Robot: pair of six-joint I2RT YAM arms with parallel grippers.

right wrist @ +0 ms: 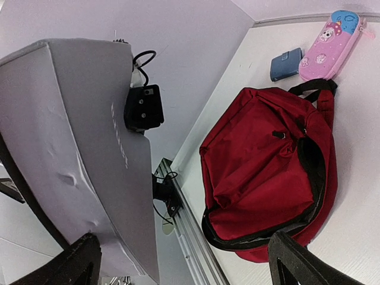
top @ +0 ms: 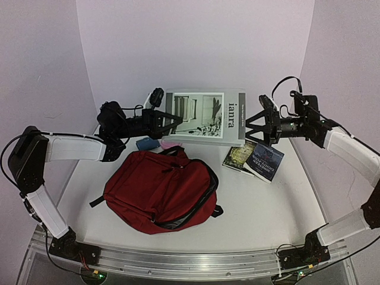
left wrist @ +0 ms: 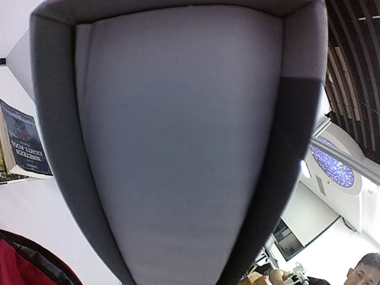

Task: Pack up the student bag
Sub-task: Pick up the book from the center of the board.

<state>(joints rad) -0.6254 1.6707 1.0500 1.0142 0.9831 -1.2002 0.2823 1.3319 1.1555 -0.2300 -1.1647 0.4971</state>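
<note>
Right now the large grey book [top: 205, 116] is up in the air at the back of the table [top: 261, 202], cover facing the top camera, spine text reading sideways. Left gripper [top: 172, 122] is clamped on the book's left edge, and the left wrist view is filled by the grey cover with its dark border. Right gripper [top: 249, 126] sits at the book's right edge with its fingers spread wide. In the right wrist view the two black fingertips are far apart and the book is next to one of them, so no pinch on that side. The student bag [top: 157, 190] lies flat on the table in front of the book, between the two arms and not touched by either. It is dark red, black straps at the far end, main zip open along its right side with grey lining showing. Just behind the bag are a small blue case [right wrist: 285, 64] and a pink pencil case [right wrist: 332, 44], side by side. Two paperbacks [top: 252, 159] lie overlapping on the table under the right gripper, to the right of the bag.
</note>
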